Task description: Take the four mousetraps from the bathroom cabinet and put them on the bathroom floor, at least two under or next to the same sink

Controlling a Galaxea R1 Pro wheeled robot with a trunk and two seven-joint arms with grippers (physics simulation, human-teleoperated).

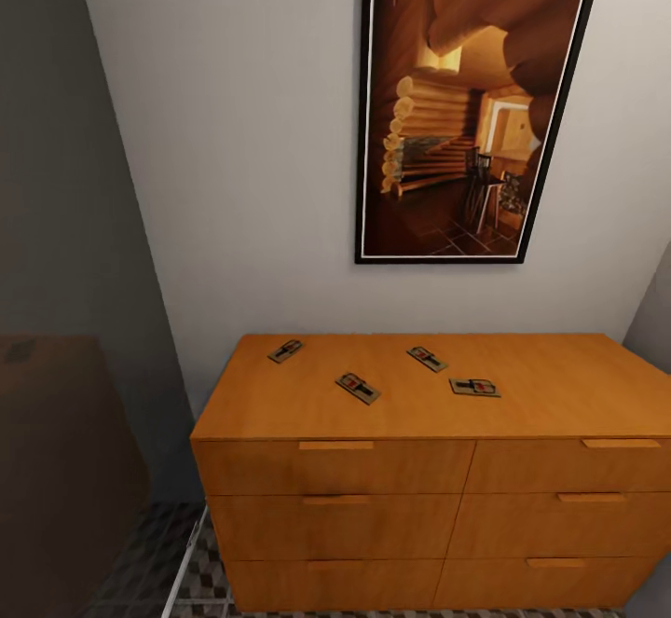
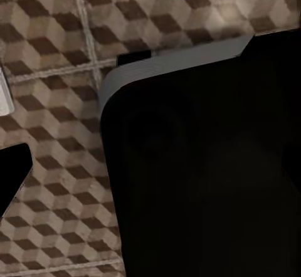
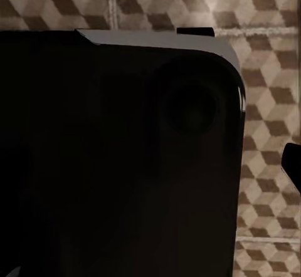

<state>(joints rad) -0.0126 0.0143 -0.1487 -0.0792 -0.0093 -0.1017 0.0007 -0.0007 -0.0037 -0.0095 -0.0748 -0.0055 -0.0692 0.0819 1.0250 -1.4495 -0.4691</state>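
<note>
A dark brown block point(image 1: 65, 469) stands at the near left against the grey wall. Right of it, the cabinet point(image 1: 429, 497) sits against the far white wall, its drawers shut. All four mousetraps lie apart on its flat top: one at the far left point(image 1: 286, 350), one nearer the front edge point(image 1: 358, 387), one farther back point(image 1: 427, 358), and the rightmost point(image 1: 474, 387) just beside it. A framed picture point(image 1: 471, 105) hangs above. The bathroom floor point(image 2: 56, 133) shows beneath dark robot housing point(image 2: 207, 170) in both wrist views; whether either hand is open or closed cannot be told.
</note>
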